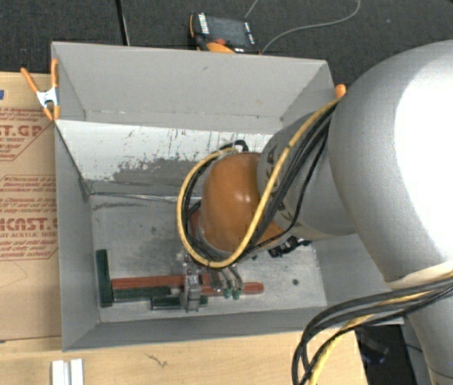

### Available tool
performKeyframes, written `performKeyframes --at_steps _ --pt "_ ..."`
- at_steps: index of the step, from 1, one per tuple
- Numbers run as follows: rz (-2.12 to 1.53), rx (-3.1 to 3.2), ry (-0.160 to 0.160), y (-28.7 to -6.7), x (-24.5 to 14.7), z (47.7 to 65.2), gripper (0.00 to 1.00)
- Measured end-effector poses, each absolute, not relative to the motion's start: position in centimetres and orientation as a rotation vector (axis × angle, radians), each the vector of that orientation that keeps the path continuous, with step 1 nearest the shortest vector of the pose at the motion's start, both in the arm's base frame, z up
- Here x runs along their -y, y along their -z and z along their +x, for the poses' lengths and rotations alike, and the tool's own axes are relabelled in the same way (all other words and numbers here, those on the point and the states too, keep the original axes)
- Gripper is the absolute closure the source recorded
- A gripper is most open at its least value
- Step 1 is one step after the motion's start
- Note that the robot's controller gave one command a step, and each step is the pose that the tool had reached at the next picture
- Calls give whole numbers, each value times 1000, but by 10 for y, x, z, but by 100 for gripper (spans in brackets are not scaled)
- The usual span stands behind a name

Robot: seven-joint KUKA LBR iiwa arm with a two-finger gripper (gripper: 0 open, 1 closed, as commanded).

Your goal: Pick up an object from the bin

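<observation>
My gripper (207,284) is low over the front of the bin floor, under the orange wrist cover. It sits right on a long red-brown bar (142,283) that lies left to right along the front wall; the bar's right end (252,288) sticks out past the gripper. A dark green L-shaped piece (103,277) stands at the bar's left end, and its lower arm (162,301) runs right, just in front of the bar, up to the gripper. Whether the bar is gripped is hidden by the gripper's own body.
The arm and its yellow and black cables cover the right half of the bin. The bin's front wall is close in front of the bar. The scuffed floor to the left and behind the gripper is bare metal.
</observation>
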State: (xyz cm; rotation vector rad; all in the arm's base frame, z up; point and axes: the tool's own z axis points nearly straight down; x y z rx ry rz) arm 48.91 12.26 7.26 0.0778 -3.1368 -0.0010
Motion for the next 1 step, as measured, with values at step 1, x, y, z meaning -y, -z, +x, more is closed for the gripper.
performKeyframes --at_steps 1 --pt "144 3147 3 -231 -123 482 100"
